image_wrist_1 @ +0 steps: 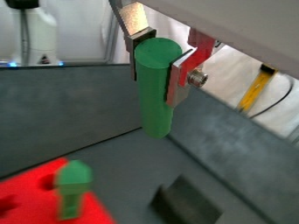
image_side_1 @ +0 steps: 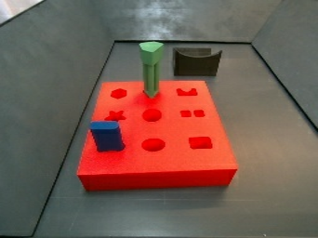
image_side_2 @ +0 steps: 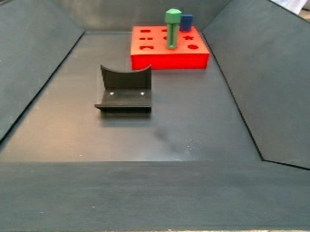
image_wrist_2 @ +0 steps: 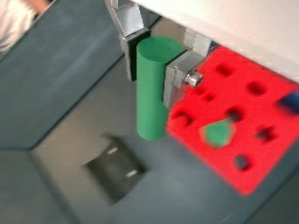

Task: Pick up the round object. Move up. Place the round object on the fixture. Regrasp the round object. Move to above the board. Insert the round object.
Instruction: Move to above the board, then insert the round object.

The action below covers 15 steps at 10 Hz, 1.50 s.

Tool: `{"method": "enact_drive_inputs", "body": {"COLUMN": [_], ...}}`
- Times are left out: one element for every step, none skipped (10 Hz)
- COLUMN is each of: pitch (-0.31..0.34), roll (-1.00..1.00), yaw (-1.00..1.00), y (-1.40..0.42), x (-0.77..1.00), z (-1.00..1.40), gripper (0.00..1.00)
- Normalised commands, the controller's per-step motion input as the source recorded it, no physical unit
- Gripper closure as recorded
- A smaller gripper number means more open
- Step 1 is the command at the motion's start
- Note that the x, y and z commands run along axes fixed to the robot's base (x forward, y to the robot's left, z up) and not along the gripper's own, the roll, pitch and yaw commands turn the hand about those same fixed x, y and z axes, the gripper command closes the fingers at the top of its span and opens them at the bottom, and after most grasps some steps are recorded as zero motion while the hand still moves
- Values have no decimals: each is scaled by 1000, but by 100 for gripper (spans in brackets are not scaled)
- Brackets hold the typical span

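- Gripper (image_wrist_1: 158,59) with flat silver fingers (image_wrist_2: 180,77) clamps the dull-green smooth cylinder peg (image_wrist_1: 156,87) near its upper end; the peg hangs upright, clear of the floor, in both wrist views.
- Thick red square board (image_side_1: 187,160) holds an angular-topped green peg (image_side_1: 151,70) upright in one hole.
- Blue block (image_side_1: 107,136) stands on the board's edge.
- Dark notched fixture (image_side_2: 123,89) sits empty on the grey floor (image_side_2: 182,136).

Matte dark grey floor (image_side_2: 182,136) is spreading throughout the bin. Grey walls (image_side_2: 36,72) are sloping up at 9 and 3 o'clock. Overhead light is glaring off the back wall (image_side_1: 174,19) at 12 o'clock.
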Motion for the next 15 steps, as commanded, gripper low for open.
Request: {"method": "enact_drive_inputs", "body": {"pitch": [-46, -46, -45, -31, -17, -14, -13, 0, -84, -110, -133, -116, -107, -104, -116], "roll": [-1000, -1000, -1000, -841, -627, -363, -234, 0, -34, -36, -164, -226, -226, -186, -134], "yaw": [-196, -194, -181, -138, -90, -41, -28, 0, 0, 0, 0, 0, -29, -86, -100], "y": [-1000, -750, -362, -154, -75, -46, -21, -26, 0, 0, 0, 54, 57, 0, 0], "x": [-700, -560, -322, -184, -112, -71, -51, 0, 0, 0, 43, 91, 117, 51, 0], "z": [-84, -56, -37, -19, -13, -9, -2, -23, -254, -517, -666, -643, -663, -740, -803], "gripper": [100, 100, 100, 100, 100, 100, 100, 100, 100, 100, 100, 100, 100, 100, 100]}}
